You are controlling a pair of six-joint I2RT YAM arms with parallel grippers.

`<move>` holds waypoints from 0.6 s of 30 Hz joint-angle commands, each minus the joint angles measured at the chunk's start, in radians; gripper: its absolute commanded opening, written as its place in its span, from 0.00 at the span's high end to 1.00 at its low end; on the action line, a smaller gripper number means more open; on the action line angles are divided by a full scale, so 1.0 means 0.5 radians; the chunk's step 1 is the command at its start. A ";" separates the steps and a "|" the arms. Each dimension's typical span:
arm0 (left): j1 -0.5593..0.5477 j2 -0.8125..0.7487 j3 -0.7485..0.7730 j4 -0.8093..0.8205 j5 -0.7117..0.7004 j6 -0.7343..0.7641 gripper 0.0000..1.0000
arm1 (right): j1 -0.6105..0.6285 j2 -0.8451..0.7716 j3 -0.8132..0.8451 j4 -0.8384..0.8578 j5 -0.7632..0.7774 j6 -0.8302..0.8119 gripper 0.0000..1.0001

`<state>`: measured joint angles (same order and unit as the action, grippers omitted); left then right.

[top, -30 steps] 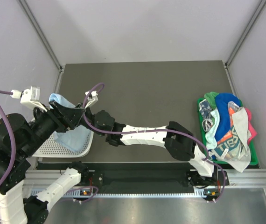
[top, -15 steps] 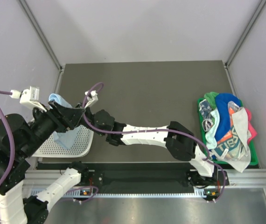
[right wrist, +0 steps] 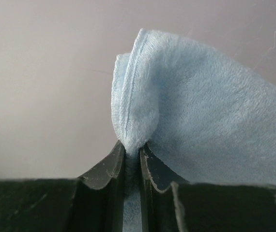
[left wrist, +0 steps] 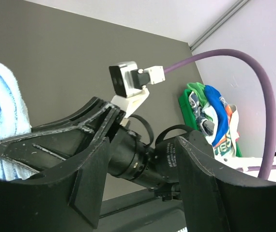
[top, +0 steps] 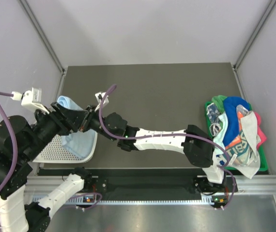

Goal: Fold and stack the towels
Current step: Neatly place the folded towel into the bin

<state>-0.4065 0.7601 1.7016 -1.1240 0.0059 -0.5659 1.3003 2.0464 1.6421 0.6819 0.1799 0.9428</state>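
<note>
Since a second ago our right arm (top: 157,141) has swung a little to the right, and more of the light blue towel (top: 78,143) now shows over the basket (top: 51,153). We see this towel at the left edge of the worktop (top: 152,87), close to the front left corner. It hangs down onto the white basket and lies just inside the basket's right rim. One part of it sticks up higher, just behind our two grippers.

Our right gripper (right wrist: 130,151) is squeezed tight on a fold of the towel. In the right wrist view the fluffy cloth bulges up out of the two black fingers (right wrist: 104,188), which almost touch. Our right arm reaches all the way across the front of the worktop to get there.

Our left gripper (left wrist: 143,128) is right next to it, with its fingers wide apart and nothing between them. In the left wrist view the towel is off to the left of the left finger. We look past the fingers at the right arm's wrist and its little camera (left wrist: 126,79). A purple cable (left wrist: 215,57) loops away from it.

The other towels (top: 235,128) lie in a messy heap on the green tray (top: 263,159) at the right edge of the worktop, near the front right corner. We see blue, green, pink and printed ones there.
</note>
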 commanded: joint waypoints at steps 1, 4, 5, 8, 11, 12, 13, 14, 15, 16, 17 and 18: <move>0.006 0.026 -0.001 0.107 -0.039 0.034 0.39 | -0.020 -0.111 0.124 0.054 -0.047 -0.020 1.00; 0.006 0.026 -0.013 0.107 -0.052 0.034 0.39 | -0.042 0.052 0.336 -0.059 -0.139 0.041 1.00; 0.006 0.023 -0.013 0.107 -0.058 0.034 0.39 | -0.048 0.149 0.439 -0.078 -0.187 0.062 1.00; 0.006 0.023 -0.007 0.094 -0.076 0.043 0.39 | -0.063 0.339 0.642 -0.167 -0.243 0.115 1.00; 0.006 0.026 0.002 0.079 -0.107 0.055 0.39 | -0.076 0.515 0.829 -0.225 -0.289 0.151 1.00; 0.006 0.029 0.008 0.073 -0.116 0.061 0.39 | -0.085 0.558 0.876 -0.238 -0.304 0.164 1.00; 0.006 0.029 0.008 0.070 -0.128 0.064 0.39 | -0.088 0.598 0.919 -0.253 -0.314 0.179 1.00; 0.006 0.029 0.008 0.067 -0.134 0.070 0.39 | -0.088 0.653 0.977 -0.284 -0.317 0.191 1.00; 0.006 0.035 0.011 0.067 -0.144 0.076 0.39 | -0.088 0.668 0.983 -0.284 -0.311 0.191 1.00; 0.003 0.041 0.015 0.061 -0.153 0.086 0.39 | -0.088 0.678 0.977 -0.281 -0.298 0.179 1.00; 0.003 0.044 0.018 0.055 -0.159 0.089 0.39 | -0.091 0.672 0.974 -0.281 -0.295 0.179 1.00; 0.003 0.054 0.027 0.054 -0.159 0.092 0.39 | -0.088 0.669 0.965 -0.278 -0.298 0.176 1.00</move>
<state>-0.4065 0.7639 1.6978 -1.1225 -0.0525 -0.5446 1.2636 2.3943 2.0708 0.5163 0.0479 1.0222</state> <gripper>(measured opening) 0.613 0.131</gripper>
